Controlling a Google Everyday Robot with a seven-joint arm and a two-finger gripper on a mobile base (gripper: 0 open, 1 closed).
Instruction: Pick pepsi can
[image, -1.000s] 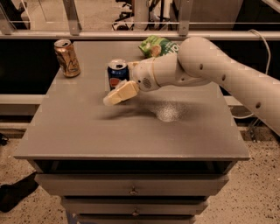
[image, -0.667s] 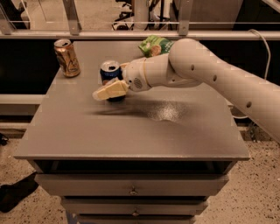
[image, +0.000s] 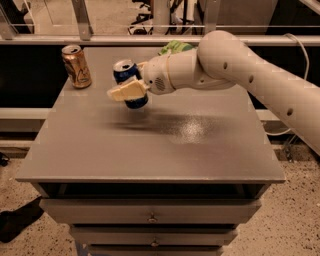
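1. Nearest the camera, the front edge of the bench (image: 150, 177) runs straight across above a stack of drawers (image: 150, 216). Nothing lies on the front half of the top, so this side has the most open room.

2. In the middle of the bench a soft shadow lies on bare surface. It sits apart from the can's base, which suggests the can is already off the top.

3. Above that shadow is the gripper (image: 125, 88), towards the left rear part of the bench. Its fingers (image: 127, 92) are closed on the pepsi can (image: 129, 75). One pale finger crosses the can's front and the other is hidden behind it. The can leans, with its silver top tipped to the left.

4. To do this step well, I judge the lift should go straight up with a steady squeeze. The grip sits low on a tilted can, so a quick swing could let it pivot or slip. Levelling the can before travelling would help.

5. The arm (image: 260, 75) comes in from the right and covers that side of the bench. Free room is therefore upward and towards the front, not to the right.

6. Further back on the left, the gold-brown can (image: 76, 66) stands upright near the left edge, well apart from the gripper. A sweep to the left is best avoided.

7. At the rear, a green item (image: 175, 47) shows partly behind the arm, just before the back edge. Beyond it is a rail (image: 115, 39), which limits any move backward.
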